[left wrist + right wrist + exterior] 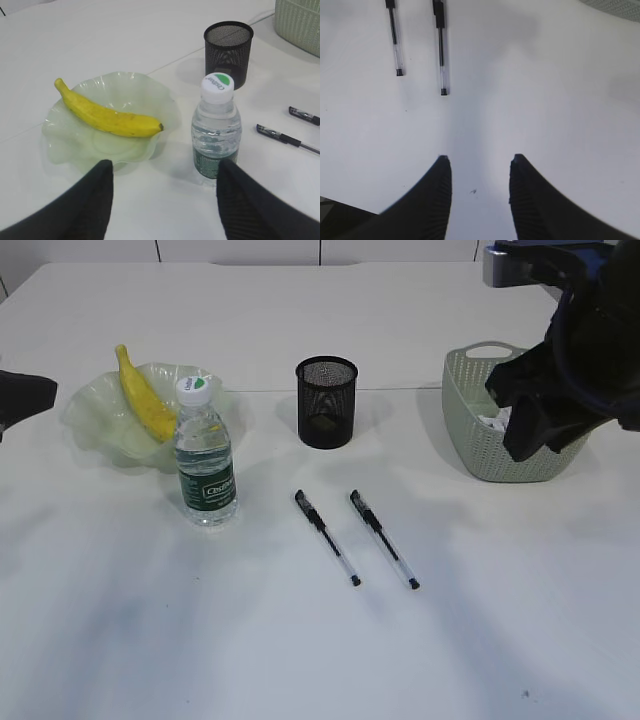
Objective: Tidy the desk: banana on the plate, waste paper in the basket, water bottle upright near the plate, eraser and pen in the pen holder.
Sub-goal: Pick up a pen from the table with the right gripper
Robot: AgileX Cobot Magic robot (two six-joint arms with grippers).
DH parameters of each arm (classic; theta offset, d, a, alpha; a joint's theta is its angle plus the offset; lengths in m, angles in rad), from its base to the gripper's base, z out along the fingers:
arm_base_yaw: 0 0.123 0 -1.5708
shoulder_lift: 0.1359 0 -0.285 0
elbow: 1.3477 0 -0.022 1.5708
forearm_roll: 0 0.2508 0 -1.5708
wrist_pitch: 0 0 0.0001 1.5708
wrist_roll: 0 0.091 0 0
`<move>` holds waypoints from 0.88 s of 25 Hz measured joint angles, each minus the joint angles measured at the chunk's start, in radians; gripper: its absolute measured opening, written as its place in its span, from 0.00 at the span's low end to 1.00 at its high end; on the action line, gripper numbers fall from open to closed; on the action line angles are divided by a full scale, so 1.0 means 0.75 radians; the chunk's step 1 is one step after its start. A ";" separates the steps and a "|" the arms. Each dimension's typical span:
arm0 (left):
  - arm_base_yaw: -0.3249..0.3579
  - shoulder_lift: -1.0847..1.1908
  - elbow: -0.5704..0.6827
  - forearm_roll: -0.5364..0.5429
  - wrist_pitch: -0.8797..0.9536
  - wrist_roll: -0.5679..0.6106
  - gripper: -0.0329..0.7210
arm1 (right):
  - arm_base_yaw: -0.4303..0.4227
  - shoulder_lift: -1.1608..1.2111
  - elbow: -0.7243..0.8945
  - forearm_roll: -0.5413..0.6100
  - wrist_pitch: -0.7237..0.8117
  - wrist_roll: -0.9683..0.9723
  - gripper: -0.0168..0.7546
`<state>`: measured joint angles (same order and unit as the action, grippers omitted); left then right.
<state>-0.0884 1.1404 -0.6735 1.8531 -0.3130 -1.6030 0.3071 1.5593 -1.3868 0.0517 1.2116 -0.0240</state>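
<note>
**Reaching for the pens: right arm is nearer**

Lying on the table point(300, 640), both pens point(440, 45) sit at about 11 o'clock from the right jaws point(480, 165), long axes nearly along the reach. These jaws stand apart and empty; the left jaws point(162, 172) too, near the bottle point(215, 130). The exterior view shows the holder point(326, 402) at 12 o'clock from the pens. Banana point(145, 400) lies on the plate point(95, 425).

Left gripper point(162, 172): jaws spread wide, nothing between, hovering over table. Right gripper point(479, 172): jaws parted, narrower gap, empty, pointed downward. Right arm point(570, 360) raised at right edge.
</note>
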 joint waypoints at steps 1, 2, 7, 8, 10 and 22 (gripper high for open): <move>0.000 0.011 0.000 0.000 0.000 0.003 0.65 | 0.000 0.000 0.000 0.000 -0.002 -0.003 0.40; 0.000 0.017 0.000 0.000 0.000 0.005 0.65 | 0.000 0.000 0.000 0.000 -0.005 -0.006 0.40; 0.000 0.025 0.000 0.000 -0.014 0.007 0.64 | 0.000 0.000 0.000 0.000 -0.020 -0.024 0.40; 0.000 0.025 0.000 0.000 -0.014 0.007 0.63 | 0.000 0.000 0.000 0.000 -0.020 -0.031 0.40; 0.000 0.025 0.000 0.000 -0.012 0.007 0.60 | 0.000 0.000 0.000 0.000 -0.022 -0.036 0.40; 0.000 0.036 0.000 0.000 0.138 0.294 0.58 | 0.000 0.000 0.000 0.000 -0.029 -0.047 0.40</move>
<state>-0.0884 1.1675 -0.6735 1.8531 -0.2095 -1.3824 0.3071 1.5593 -1.3868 0.0517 1.1899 -0.0591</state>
